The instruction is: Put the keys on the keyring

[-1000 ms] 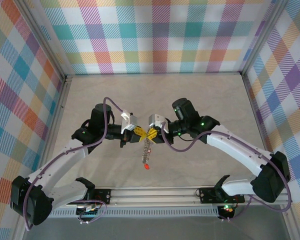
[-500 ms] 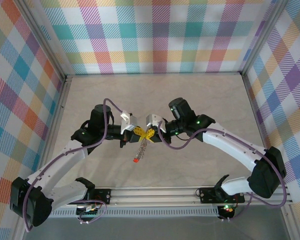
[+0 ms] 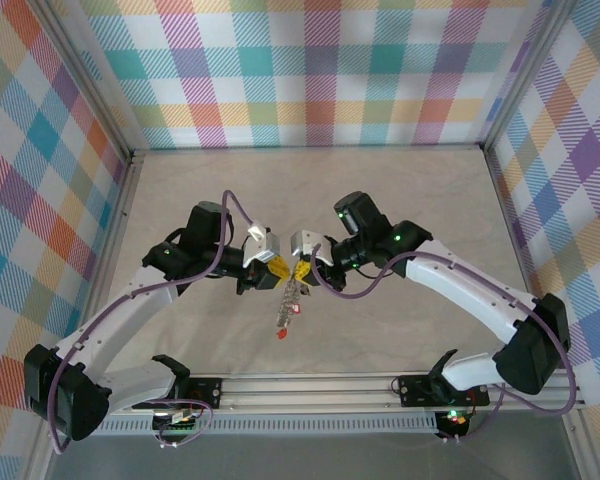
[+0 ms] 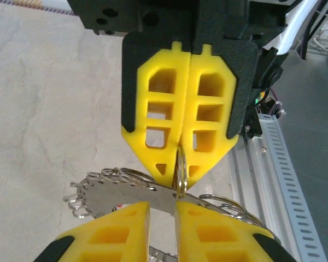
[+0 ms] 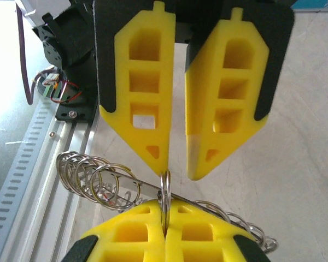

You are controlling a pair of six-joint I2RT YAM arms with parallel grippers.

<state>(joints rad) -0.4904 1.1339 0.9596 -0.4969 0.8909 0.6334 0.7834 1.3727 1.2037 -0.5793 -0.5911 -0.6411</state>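
Note:
The keyring [image 3: 290, 298], a silvery plate rimmed with several small split rings, hangs above the table between the two grippers. A red key [image 3: 280, 335] dangles at its lower end. My right gripper [image 5: 165, 212] [image 3: 301, 270] is shut on one small split ring [image 5: 164, 188] at the plate's edge [image 4: 153, 197]. My left gripper [image 4: 161, 210] [image 3: 277, 270] faces it tip to tip and is open, with a narrow gap. Its fingertips [image 5: 163, 159] sit just above that same ring. I see nothing between the left fingers. Another key or tag, red and white, can be made out at the keyring's right side.
The aluminium rail [image 3: 310, 385] runs along the near edge under the arms. Plaid walls [image 3: 310, 70] close in the beige table [image 3: 310, 190] on three sides. Purple cables [image 3: 230, 205] loop off both wrists.
Both grippers stayed together at the centre. The left arm's wrist shifted slightly right. The hanging keyring with the red key swung left, then back down.

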